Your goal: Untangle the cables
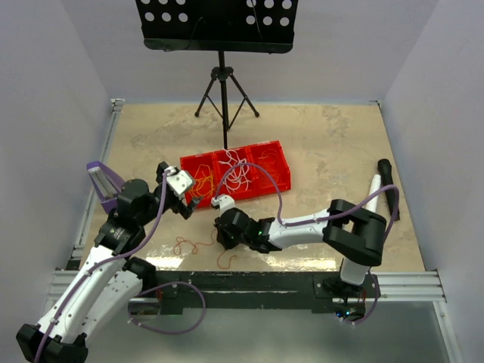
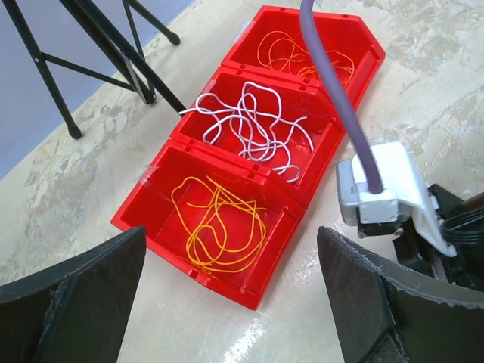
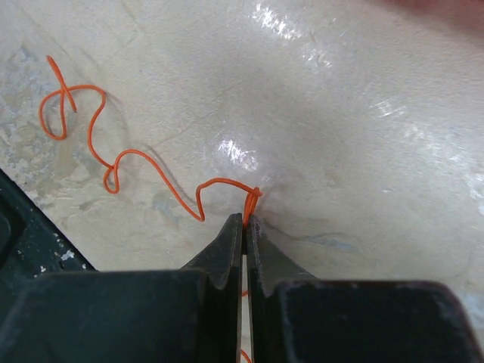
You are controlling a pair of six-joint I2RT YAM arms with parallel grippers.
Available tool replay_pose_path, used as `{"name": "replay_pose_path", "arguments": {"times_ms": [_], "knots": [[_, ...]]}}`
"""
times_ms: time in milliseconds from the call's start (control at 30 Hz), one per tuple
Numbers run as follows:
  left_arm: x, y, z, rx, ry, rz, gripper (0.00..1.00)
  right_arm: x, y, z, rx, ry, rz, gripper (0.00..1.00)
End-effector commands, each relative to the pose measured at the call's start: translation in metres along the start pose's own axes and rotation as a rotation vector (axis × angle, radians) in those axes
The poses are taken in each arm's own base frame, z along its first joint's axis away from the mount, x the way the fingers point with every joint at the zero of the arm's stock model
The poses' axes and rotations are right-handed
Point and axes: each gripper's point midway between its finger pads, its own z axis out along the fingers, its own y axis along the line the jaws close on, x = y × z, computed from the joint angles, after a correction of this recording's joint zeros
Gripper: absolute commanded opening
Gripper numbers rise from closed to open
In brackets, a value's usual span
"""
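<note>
Beige marbled tabletop [image 1: 325,136], red three-bin tray [image 2: 219,286] mid-table. Thin wavy cables sorted by bin: yellow coil [image 2: 219,227] left, white squiggles [image 2: 253,121] middle, orange-yellow loops [image 2: 291,53] right. Loose orange strand [image 3: 253,193] on bare table near the arm bases, kinked and curly. Right claw [image 3: 245,227] pinched shut on a bend of it. Left claw [image 2: 231,242] wide open, hovering over the yellow bin, gripping nothing.
</note>
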Motion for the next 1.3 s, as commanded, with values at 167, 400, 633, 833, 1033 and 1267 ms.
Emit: {"name": "replay_pose_path", "arguments": {"times_ms": [167, 400, 633, 833, 1033, 1267], "knots": [[-0.035, 0.013, -0.003, -0.047, -0.097, -0.016, 1.0, -0.13, 0.011, -0.114, 0.045, -0.402, -0.036, 0.0], [-0.044, 0.031, -0.006, -0.15, -0.131, -0.034, 1.0, -0.188, -0.053, -0.19, 0.252, -0.551, 0.056, 0.0], [-0.04, 0.025, -0.005, -0.121, -0.127, -0.029, 1.0, -0.234, -0.121, -0.231, 0.45, -0.665, 0.114, 0.0], [-0.039, 0.026, -0.005, -0.122, -0.121, -0.02, 1.0, -0.263, -0.155, -0.229, 0.506, -0.719, 0.118, 0.0], [-0.039, 0.028, -0.004, -0.132, -0.12, -0.014, 1.0, -0.269, -0.177, -0.195, 0.562, -0.671, 0.106, 0.0], [-0.04, 0.029, -0.005, -0.134, -0.125, -0.008, 1.0, -0.255, -0.213, -0.151, 0.672, -0.567, 0.088, 0.0]]}}
